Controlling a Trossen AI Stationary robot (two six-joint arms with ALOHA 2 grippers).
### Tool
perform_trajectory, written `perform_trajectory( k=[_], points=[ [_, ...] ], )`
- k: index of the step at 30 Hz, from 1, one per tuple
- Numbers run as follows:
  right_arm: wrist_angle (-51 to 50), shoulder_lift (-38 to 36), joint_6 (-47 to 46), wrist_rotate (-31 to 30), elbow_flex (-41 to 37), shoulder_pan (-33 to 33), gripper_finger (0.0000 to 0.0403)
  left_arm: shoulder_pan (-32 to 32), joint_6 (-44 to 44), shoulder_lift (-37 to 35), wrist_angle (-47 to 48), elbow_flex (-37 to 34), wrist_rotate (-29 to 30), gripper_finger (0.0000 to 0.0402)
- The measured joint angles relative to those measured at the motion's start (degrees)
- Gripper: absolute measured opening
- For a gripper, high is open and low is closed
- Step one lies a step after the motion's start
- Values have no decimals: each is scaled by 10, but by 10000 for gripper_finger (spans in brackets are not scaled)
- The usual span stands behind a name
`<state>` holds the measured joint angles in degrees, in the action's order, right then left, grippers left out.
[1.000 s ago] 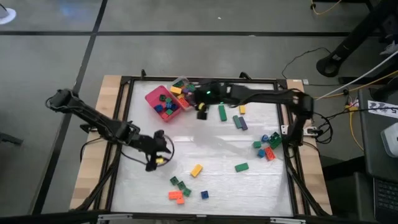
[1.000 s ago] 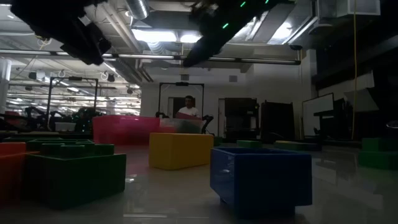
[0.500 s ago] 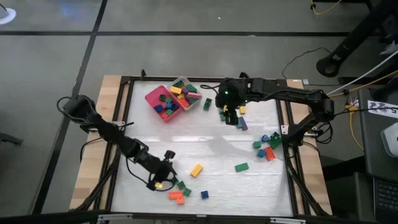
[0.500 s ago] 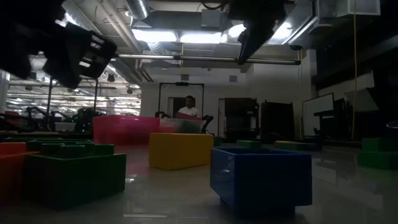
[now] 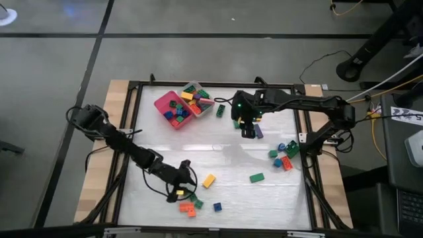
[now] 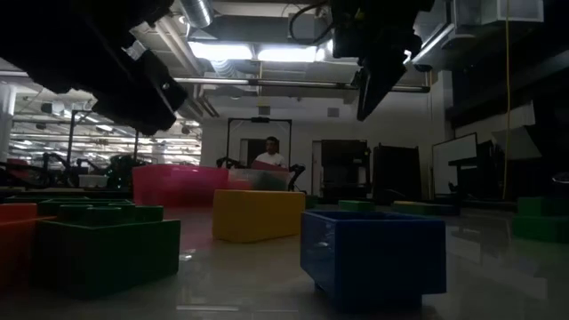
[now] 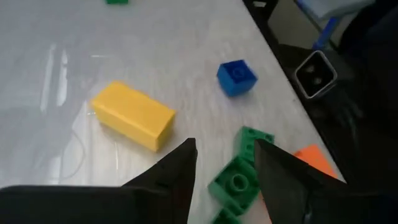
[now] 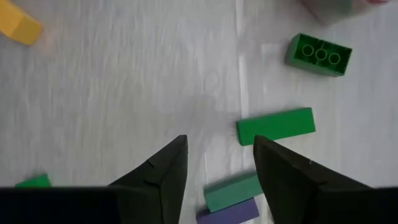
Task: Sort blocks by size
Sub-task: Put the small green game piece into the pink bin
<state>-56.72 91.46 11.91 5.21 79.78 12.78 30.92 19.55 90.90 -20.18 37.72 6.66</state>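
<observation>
Loose blocks lie scattered on the white table. My left gripper [image 5: 183, 187] is open and empty near the front edge, just above a cluster of green bricks [image 7: 239, 182]. A yellow brick [image 7: 132, 116], a blue brick [image 7: 236, 76] and an orange brick [image 7: 311, 157] lie around it. My right gripper [image 5: 247, 129] is open and empty at the far middle. It hangs over a long green bar [image 8: 275, 126], a teal bar [image 8: 231, 192] and a purple bar [image 8: 227, 214]. A green studded brick [image 8: 318, 55] lies beyond them.
A pink tray [image 5: 173, 110] and a clear tray [image 5: 199, 99], both holding blocks, stand at the far left of middle. A cluster of red, green and blue blocks [image 5: 283, 156] lies at the right edge. A single green brick [image 5: 256, 177] lies on the table's middle.
My left gripper has gone toward the near edge and to the right, ending over the green and orange bricks. My right gripper has left the trays and gone right and toward the near edge, ending over the green, teal and purple bars.
</observation>
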Motion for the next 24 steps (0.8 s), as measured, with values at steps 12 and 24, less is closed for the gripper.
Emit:
perform_trajectory(
  k=[12, 24],
  points=[
    [1, 0, -1, 4, -1, 0, 182, -7, -79, 7, -4, 15, 25, 192],
    [-19, 0, -1, 4, -1, 0, 182, -4, -98, 10, 34, 19, -38, 229]
  ],
)
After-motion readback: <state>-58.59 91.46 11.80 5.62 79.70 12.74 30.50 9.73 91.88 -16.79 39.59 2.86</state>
